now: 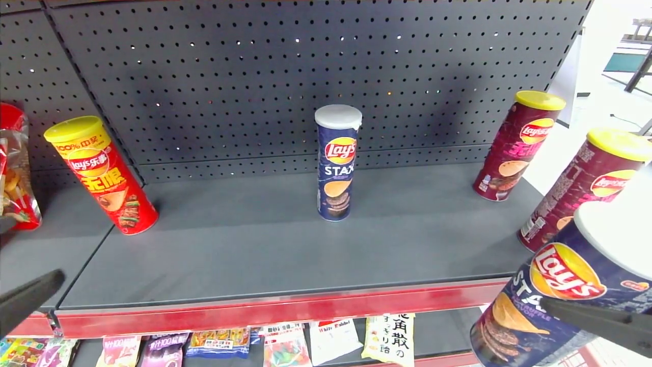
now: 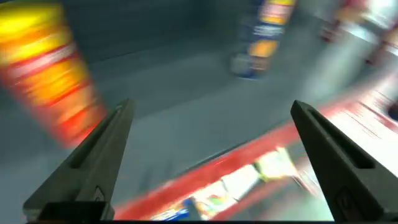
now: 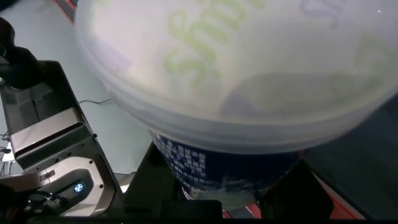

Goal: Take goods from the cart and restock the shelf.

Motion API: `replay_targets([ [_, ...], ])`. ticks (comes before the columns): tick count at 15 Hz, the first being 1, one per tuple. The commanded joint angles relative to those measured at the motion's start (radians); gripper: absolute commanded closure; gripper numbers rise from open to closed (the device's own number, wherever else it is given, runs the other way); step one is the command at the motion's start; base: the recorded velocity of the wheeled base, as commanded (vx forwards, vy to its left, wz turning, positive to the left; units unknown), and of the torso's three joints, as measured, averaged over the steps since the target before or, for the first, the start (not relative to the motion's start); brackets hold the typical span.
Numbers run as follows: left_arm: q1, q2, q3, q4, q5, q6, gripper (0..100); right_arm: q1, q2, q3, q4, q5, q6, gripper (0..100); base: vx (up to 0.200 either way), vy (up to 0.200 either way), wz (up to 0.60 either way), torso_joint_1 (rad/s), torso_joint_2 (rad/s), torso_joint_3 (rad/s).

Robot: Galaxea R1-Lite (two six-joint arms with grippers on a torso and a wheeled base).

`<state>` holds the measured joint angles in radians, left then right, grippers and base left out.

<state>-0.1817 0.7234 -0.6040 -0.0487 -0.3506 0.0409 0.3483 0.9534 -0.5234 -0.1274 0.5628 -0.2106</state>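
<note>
**Held can is still**

The right gripper (image 3: pixel 233 190) is clamped on a blue chip can (image 1: pixel 555 285). The can's long axis is near upright, lid on top, perhaps a little leaned. The bare shelf board (image 1: pixel 285 244) lies ahead of this gripper and to its left, with the standing blue can (image 1: pixel 336 163) farther on. The left gripper (image 2: pixel 211 112), spread wide and empty, is well apart from it.

Matt grey metal shelf (image 1: pixel 265 244), perforated back panel (image 1: pixel 229 66), glossy red edge strip (image 1: pixel 265 309), glossy printed can (image 1: pixel 555 278), smooth translucent plastic lid (image 3: pixel 236 81)
</note>
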Motion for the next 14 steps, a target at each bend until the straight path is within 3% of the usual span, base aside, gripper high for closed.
replay_targets([
  [1,-0.185,0.449,-0.140,-0.100,-0.137,0.057,0,0.000,0.004,-0.003,0.000,-0.003,0.000,100,0.000,0.000,0.00,0.000,0.00,0.000],
  [4,-0.236,0.703,-0.238,-0.255,-0.188,0.059,0,0.003,-0.001,-0.012,0.000,-0.035,-0.001,100,0.000,0.000,0.00,0.000,0.00,0.000],
  [7,-0.242,0.855,-0.332,-0.304,-0.189,0.067,0,0.001,0.001,-0.013,0.000,-0.035,0.000,100,0.000,0.000,0.00,0.000,0.00,0.000],
  [8,-0.242,0.967,-0.419,-0.339,-0.191,0.082,0,0.001,0.008,-0.021,-0.001,-0.034,0.000,100,0.000,0.000,0.00,0.000,0.00,0.000],
  [13,-0.252,1.165,-0.680,-0.342,-0.235,0.085,0,0.001,0.013,-0.035,-0.001,-0.035,0.002,100,0.000,0.000,0.00,0.000,0.00,0.000],
  [14,-0.252,1.165,-0.680,-0.342,-0.235,0.085,0,0.001,0.013,-0.035,-0.001,-0.035,0.002,100,0.000,0.000,0.00,0.000,0.00,0.000],
])
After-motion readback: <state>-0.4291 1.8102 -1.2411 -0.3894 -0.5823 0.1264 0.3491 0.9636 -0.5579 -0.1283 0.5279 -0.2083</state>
